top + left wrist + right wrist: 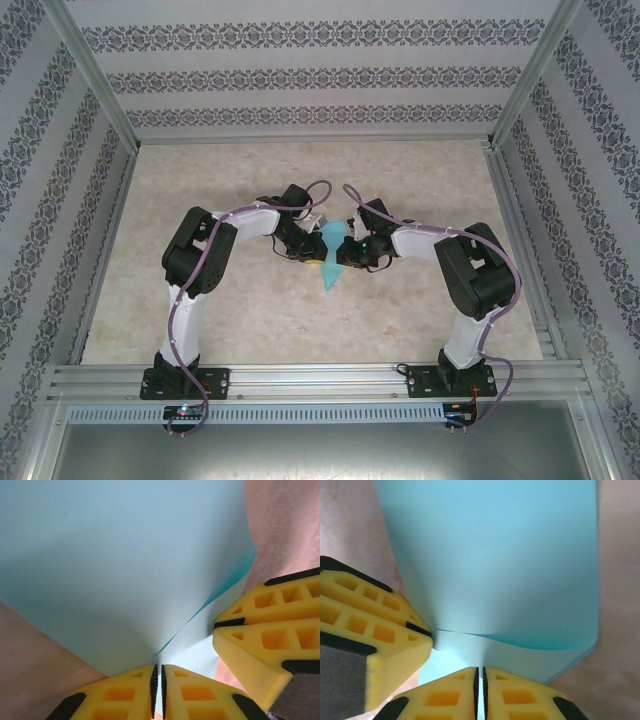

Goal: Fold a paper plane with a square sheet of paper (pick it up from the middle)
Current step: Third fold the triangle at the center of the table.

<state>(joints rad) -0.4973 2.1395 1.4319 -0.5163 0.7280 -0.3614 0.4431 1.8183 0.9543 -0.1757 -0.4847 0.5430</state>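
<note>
At six o'clock in each wrist view, we have the left gripper and right gripper each slightly open at the turquoise paper, which fans toward twelve o'clock at mid-table; uneven pulling could tear it or skew its crease.

Notes from my remote station:

- Left arm: white moulded shells between bulky black joint housings. Right arm: same build.
- Lilac cable clipped along each arm, from base up to wrist.
- Black base plates, bolted down.
- I spot tiny red and green lights by left base, thin red wire by right base.
- Left gripper and right gripper: yellow plastic wedge fingers with rectangular moulded pockets, black ridged pads on inner faces, black strips on outer edges.
</note>
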